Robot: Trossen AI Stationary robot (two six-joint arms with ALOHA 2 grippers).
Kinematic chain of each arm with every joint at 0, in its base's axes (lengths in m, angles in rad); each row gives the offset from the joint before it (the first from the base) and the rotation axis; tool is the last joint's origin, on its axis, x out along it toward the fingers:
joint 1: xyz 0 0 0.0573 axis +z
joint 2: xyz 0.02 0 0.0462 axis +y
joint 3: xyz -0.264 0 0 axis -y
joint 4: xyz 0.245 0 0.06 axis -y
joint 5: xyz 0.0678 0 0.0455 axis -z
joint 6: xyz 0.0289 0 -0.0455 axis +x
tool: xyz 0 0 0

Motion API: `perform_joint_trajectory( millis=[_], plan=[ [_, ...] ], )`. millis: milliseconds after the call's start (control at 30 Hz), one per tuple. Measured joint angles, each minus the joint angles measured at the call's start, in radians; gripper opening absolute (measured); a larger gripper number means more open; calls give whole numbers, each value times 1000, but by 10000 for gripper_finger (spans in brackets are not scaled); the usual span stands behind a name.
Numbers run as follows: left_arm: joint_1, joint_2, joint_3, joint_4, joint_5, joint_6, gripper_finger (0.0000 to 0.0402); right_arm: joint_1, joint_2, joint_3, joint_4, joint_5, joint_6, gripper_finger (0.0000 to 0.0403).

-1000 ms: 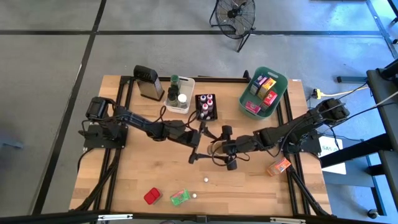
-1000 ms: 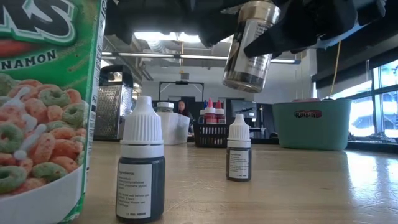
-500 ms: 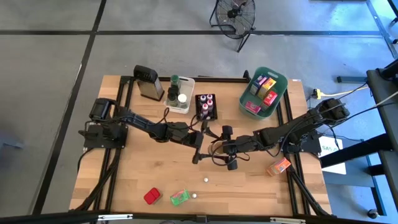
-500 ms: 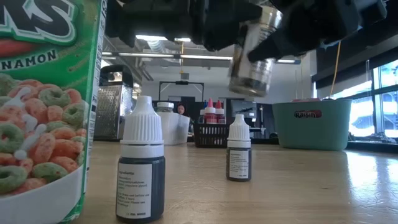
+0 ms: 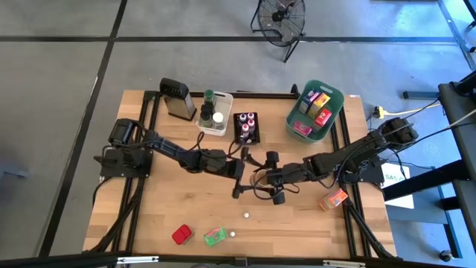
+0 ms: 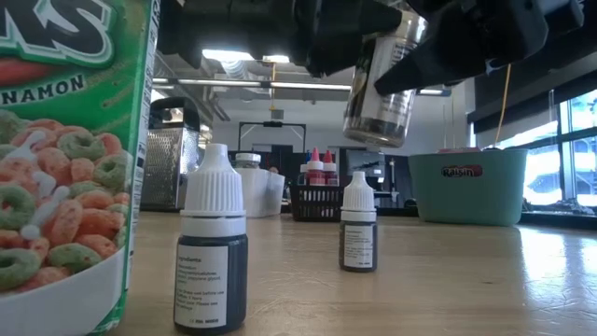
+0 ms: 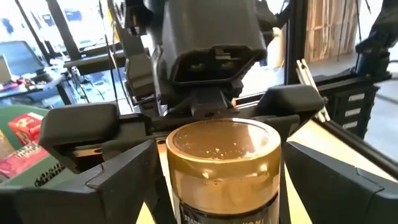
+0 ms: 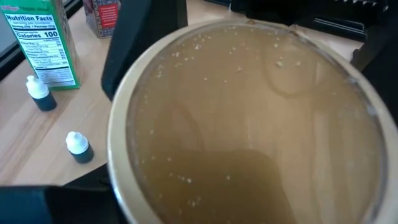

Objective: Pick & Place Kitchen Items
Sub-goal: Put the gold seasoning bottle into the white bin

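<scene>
A clear jar point(image 6: 378, 89) with a gold lid point(image 7: 222, 146) and a dark label hangs in the air above the table's middle, with my right gripper point(image 5: 264, 177) shut on it. From the left, my left gripper point(image 5: 245, 176) stands open and level, one finger point(image 7: 99, 180) on each side of the jar; I see no touch. Below, two white-capped dropper bottles point(image 6: 212, 247) point(image 6: 358, 224) stand on the table beside a green cereal box point(image 6: 65, 159). My right gripper pinches the jar's middle, at the label, between its two fingers. They come from the table's right, slanting down. The jar hangs clear of the table, lid up and slightly tilted.
Along the far edge stand a grater point(image 5: 177, 98), a white bin point(image 5: 223, 123) with jars, a black bin point(image 5: 247, 128) with small bottles and a teal bin point(image 5: 331, 119) with packets. A red packet point(image 5: 181, 234) lies near the front edge, an orange packet point(image 5: 333, 199) at the right.
My left gripper has crept toward the table's right, up to the jar that my right gripper holds, and its fingers now stand beside the jar. It has stayed open.
</scene>
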Motion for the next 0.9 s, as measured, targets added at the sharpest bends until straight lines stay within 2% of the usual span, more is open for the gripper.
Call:
perform_joint_trajectory(
  millis=[367,900],
  plan=[
    [4,0,7,2,40,-42,276,-2,2,6,14,1,-14,289],
    [17,0,4,0,57,-52,295,-15,2,6,11,-1,-25,289]
  ],
)
